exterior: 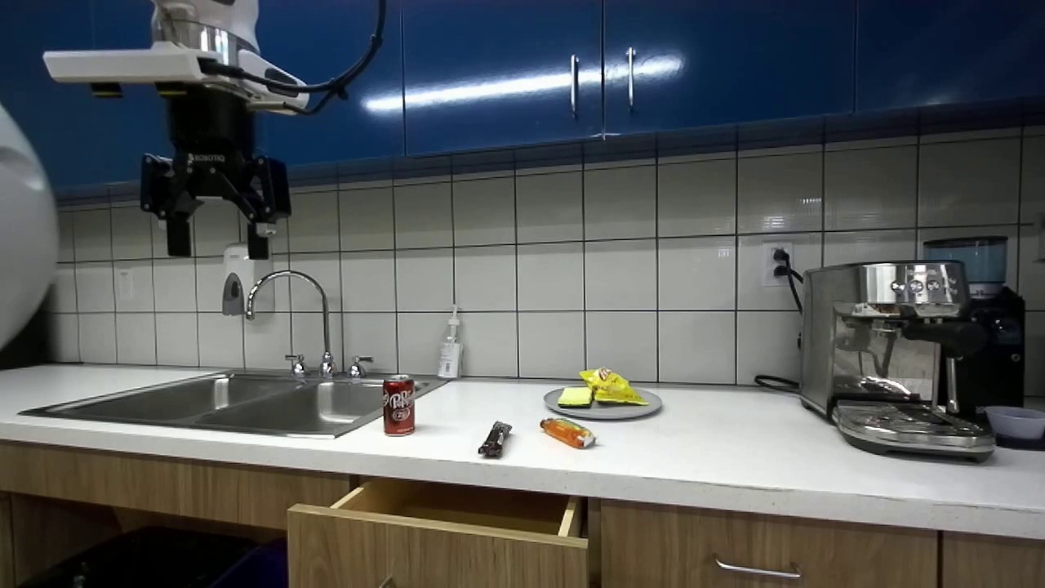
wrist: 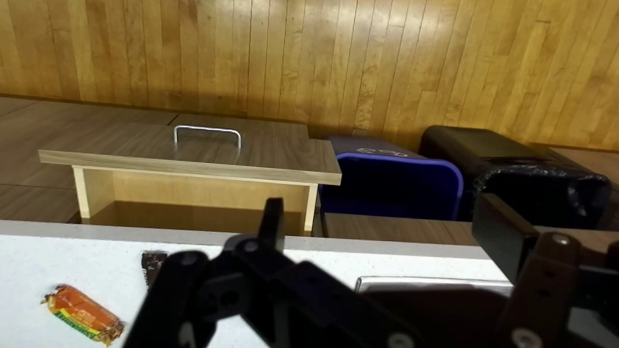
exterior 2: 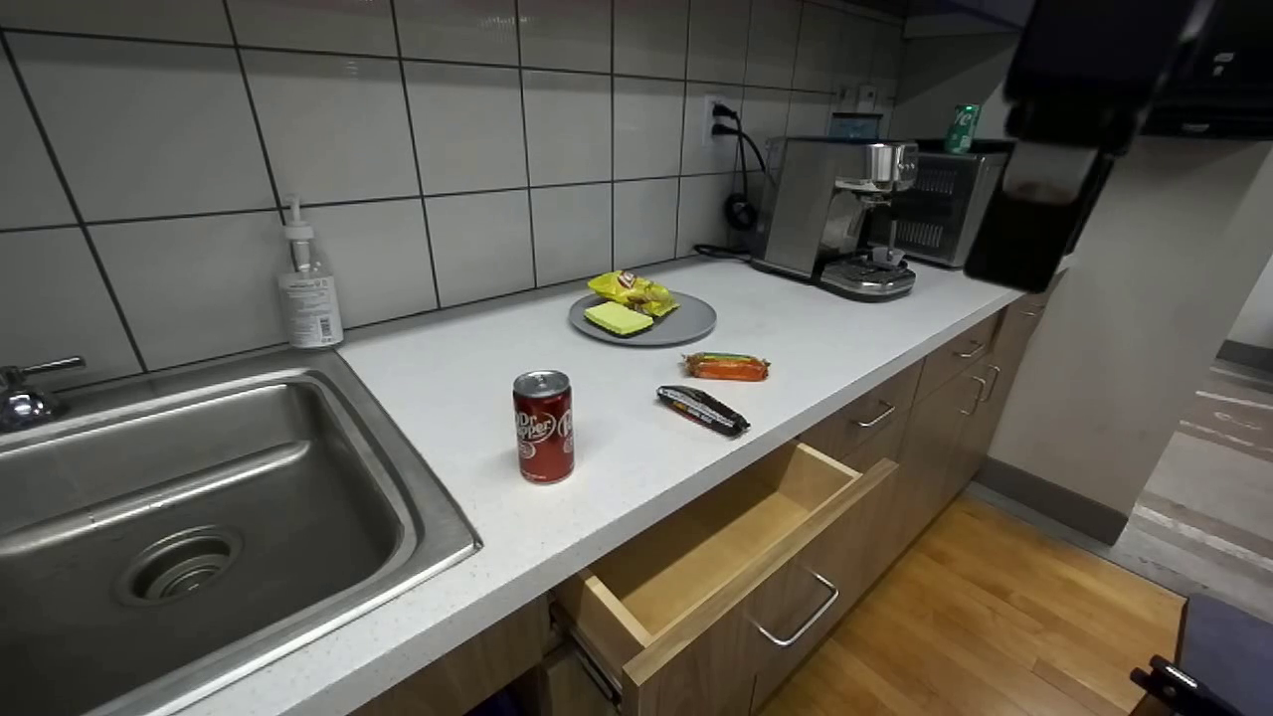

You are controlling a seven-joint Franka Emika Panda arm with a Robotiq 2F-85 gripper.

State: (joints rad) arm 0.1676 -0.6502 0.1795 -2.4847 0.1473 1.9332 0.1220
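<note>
Red soda can point(exterior: 399, 406), upright on counter point(exterior: 694, 457). Relative to can: black gripper point(exterior: 219, 243) well above, jaws spread wide; sink point(exterior: 286, 408) just beside; dark wrapped bar point(exterior: 495, 439) near.

In an exterior view: can point(exterior: 399, 405) right of sink point(exterior: 310, 406) | snack bar point(exterior: 495, 439) right of can | wrapped snack point(exterior: 568, 433) right of that | plate point(exterior: 612, 413) behind them | sponge point(exterior: 575, 398) left of packet point(exterior: 612, 387), both on plate | coffee machine point(exterior: 886, 355) right | drawer point(exterior: 441, 551) below countertop point(exterior: 702, 449)

Black tool point(exterior: 218, 242), white-lettered red can point(exterior 2: 545, 428), green-and-yellow-banded orange wrapper point(wrist: 83, 316), dark bar point(exterior 2: 702, 410), yellow packet point(exterior 2: 636, 293), grey plate point(exterior 2: 688, 322), white bench point(exterior: 694, 441), blue cabinets point(exterior: 506, 49) at twelve o'clock, dark-gridded pale tiles point(exterior 2: 467, 129)
</note>
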